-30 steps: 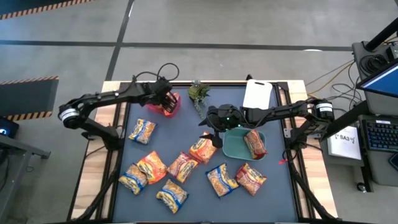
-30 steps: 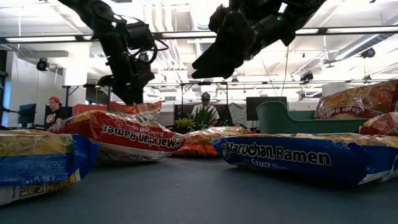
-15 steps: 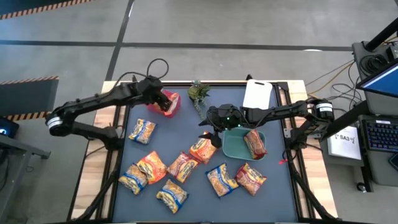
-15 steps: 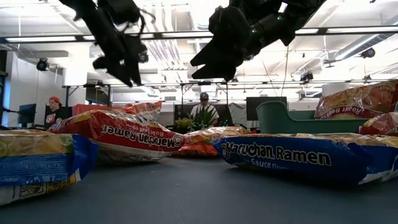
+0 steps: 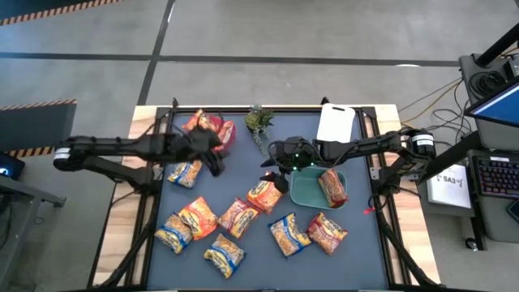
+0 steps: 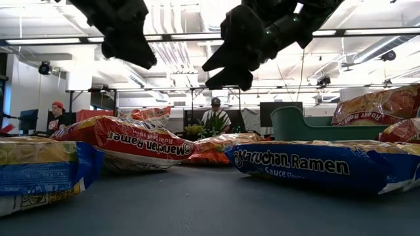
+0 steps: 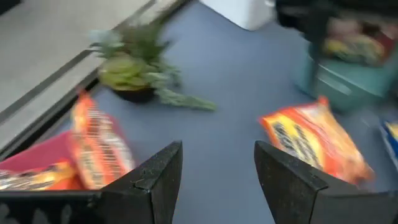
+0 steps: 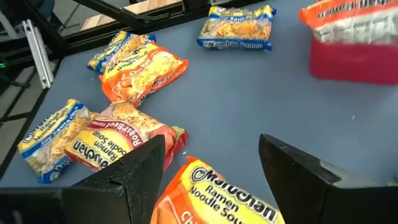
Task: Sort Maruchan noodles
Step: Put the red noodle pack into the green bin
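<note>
Several Maruchan noodle packets lie flat on the dark mat: yellow-and-blue ones (image 5: 185, 172), two orange ones (image 5: 199, 216) and red ones (image 5: 327, 231). A red bin (image 5: 227, 135) at the far left holds orange packets (image 5: 204, 123). A green bin (image 5: 298, 191) holds a red packet (image 5: 332, 186). My left gripper (image 5: 215, 162) hangs open above the mat, just near of the red bin, with nothing between its fingers (image 7: 158, 171). My right gripper (image 5: 270, 172) stands open in the air over an orange packet (image 8: 211, 193) beside the green bin.
A small green plant (image 5: 258, 120) and a white cutting board (image 5: 336, 122) sit at the far edge. Bare mat lies between the red bin and the orange packet beside the green bin. In the low view people show in the room behind the table.
My left gripper has drawn back from the red bin toward the table's near edge and risen, still open and with nothing in it; the orange packets stay in the bin. My right gripper has rolled a little in place.
</note>
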You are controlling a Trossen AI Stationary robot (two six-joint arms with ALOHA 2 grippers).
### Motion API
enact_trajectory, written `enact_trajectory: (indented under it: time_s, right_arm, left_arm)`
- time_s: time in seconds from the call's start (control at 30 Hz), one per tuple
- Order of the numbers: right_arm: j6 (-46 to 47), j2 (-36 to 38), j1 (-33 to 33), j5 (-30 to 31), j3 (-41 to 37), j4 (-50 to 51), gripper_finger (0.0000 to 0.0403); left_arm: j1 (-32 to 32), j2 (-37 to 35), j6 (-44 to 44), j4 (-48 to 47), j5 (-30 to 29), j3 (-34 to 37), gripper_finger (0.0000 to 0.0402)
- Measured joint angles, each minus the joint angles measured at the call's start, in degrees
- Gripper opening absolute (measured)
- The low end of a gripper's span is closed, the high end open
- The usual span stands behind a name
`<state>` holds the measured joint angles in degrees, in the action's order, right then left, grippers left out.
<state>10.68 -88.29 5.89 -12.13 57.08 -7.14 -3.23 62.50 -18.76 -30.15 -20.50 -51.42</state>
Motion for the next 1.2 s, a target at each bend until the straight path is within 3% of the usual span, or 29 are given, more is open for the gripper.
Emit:
enact_trajectory:
  time_s: [0.4, 0.6, 0.9, 1.2]
  right_arm:
    - [-0.24, 0.0, -2.56, 0.04, 7.28, 17.85, 0.0214]
    - [0.11, 0.0, -4.0, 0.2, 11.3, 26.34, 0.019]
    - [6.05, 0.0, -6.34, 0.22, 14.61, 28.41, 0.0152]
    - [13.66, -0.74, -8.02, 1.71, 15.85, 29.73, 0.0113]
  left_arm:
    - [13.48, 6.65, 2.23, 6.33, -0.02, 3.56, 0.0183]
    - [15.55, 9.44, 10.27, 10.19, -0.03, 3.56, 0.0183]
    - [15.88, 7.4, 22.85, 14.65, -0.02, 3.95, 0.0183]
    - [15.81, 1.35, 26.31, 24.07, -0.02, 13.58, 0.0183]
